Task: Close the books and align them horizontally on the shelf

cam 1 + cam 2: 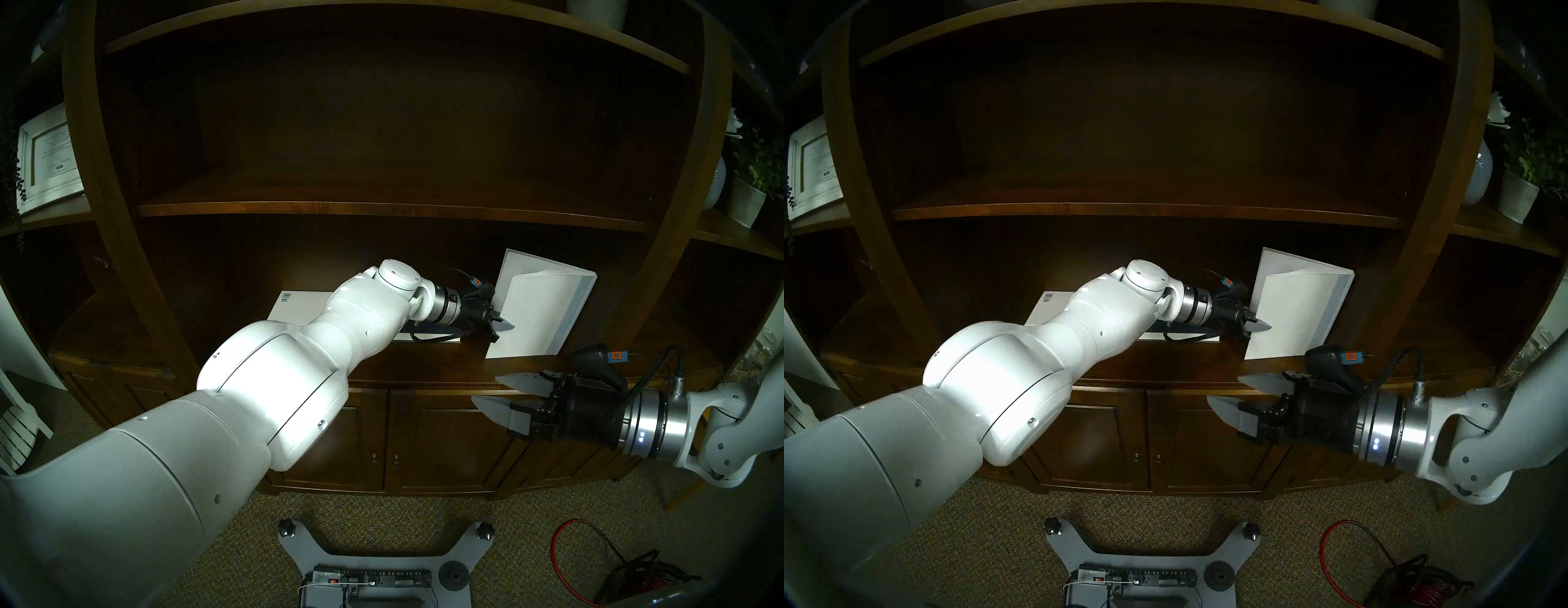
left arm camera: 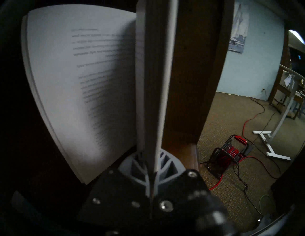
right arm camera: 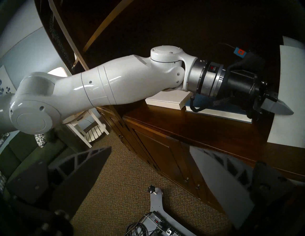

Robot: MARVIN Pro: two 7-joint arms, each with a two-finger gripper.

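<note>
A large white book stands open on the dark wooden shelf at the right, its printed pages fanned toward the back. My left gripper is shut on the left edge of its front leaf, which rises edge-on between the fingers in the left wrist view. A white book with a barcode lies flat at the left. A blue book lies flat under my left wrist. My right gripper hangs open and holds nothing, in front of the shelf edge below the open book.
An upper shelf board spans above. Panelled cabinet doors sit below the shelf. A white-framed picture stands at the far left and a potted plant at the far right. On the carpet are a red cable reel and my base.
</note>
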